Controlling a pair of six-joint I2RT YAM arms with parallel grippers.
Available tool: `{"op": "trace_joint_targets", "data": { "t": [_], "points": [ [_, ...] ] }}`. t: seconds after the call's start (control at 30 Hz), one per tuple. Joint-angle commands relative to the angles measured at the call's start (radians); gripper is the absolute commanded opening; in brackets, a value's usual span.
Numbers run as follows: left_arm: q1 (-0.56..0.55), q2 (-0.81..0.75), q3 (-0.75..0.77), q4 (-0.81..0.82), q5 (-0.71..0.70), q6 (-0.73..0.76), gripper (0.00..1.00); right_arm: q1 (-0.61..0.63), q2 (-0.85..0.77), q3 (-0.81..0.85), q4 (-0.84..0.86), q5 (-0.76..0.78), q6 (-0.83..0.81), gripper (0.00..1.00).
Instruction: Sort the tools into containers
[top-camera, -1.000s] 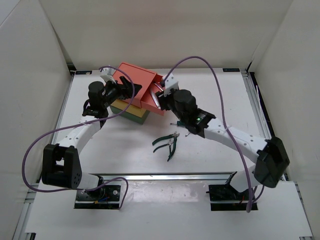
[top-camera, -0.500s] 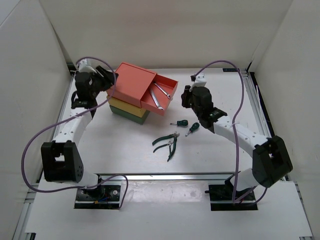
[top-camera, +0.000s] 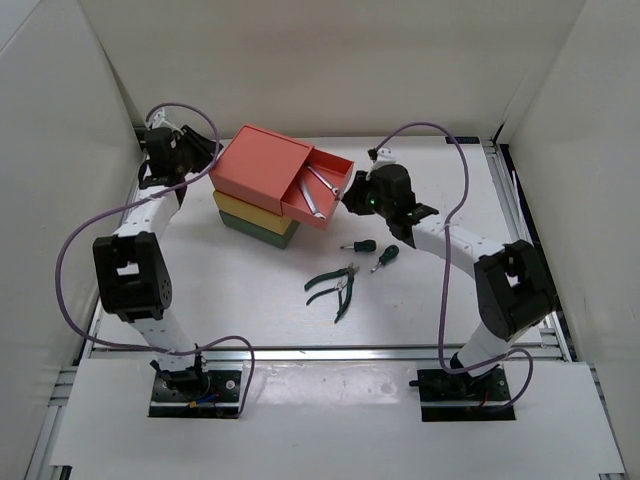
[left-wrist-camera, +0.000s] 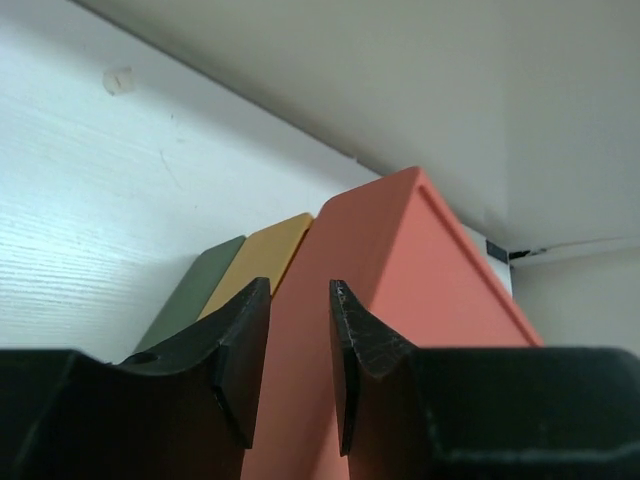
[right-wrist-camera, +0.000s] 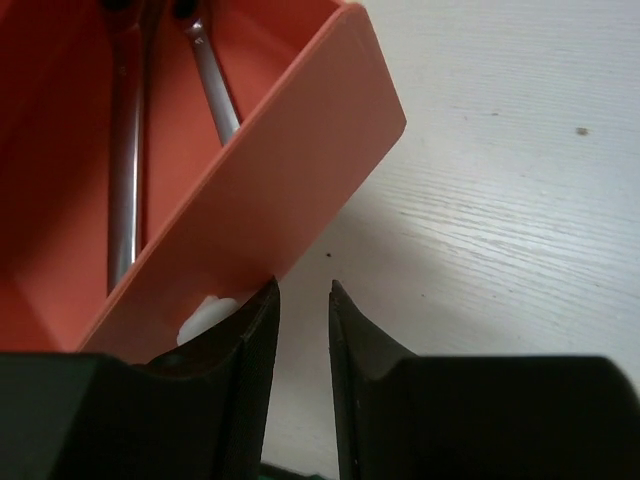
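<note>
Left gripper (left-wrist-camera: 300, 292) is being held partly open, empty, behind stack (top-camera: 262, 175). Wrenches (top-camera: 316, 190) are being kept in open red drawer (top-camera: 305, 216); pliers (top-camera: 335, 285) and screwdrivers (top-camera: 360, 245) are lying on counter (top-camera: 250, 290). Right gripper (right-wrist-camera: 303, 288) is being held nearly closed, empty, beside knob (right-wrist-camera: 203, 315).

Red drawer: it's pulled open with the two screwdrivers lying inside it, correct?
No. The red drawer is pulled open, but it is the two wrenches that lie inside it. The screwdrivers are out on the table. The top view shows it.
</note>
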Motion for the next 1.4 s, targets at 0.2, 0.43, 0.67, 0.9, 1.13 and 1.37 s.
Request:
{"op": "trace_joint_targets", "data": {
  "t": [0.2,0.43,0.67,0.9,1.13,1.37],
  "points": [
    [-0.008,0.053,-0.003,0.003,0.090,-0.008,0.39,0.046,0.049,0.161,0.065,-0.120,0.062,0.30],
    [-0.014,0.065,-0.030,0.023,0.124,-0.022,0.39,0.068,0.151,0.293,0.036,-0.166,0.074,0.30],
    [-0.020,0.073,-0.085,0.042,0.149,-0.026,0.39,0.086,0.279,0.403,0.040,-0.224,0.109,0.31],
    [-0.017,0.054,-0.096,0.019,0.136,-0.005,0.43,0.071,0.280,0.393,0.081,-0.290,0.114,0.39],
    [0.011,-0.031,0.031,-0.164,0.014,0.047,0.82,-0.030,0.178,0.097,0.370,-0.381,0.252,0.57],
    [-0.038,-0.171,0.034,-0.133,-0.085,0.084,0.96,-0.095,0.316,0.011,0.814,-0.626,0.497,0.58]
  ]
}}
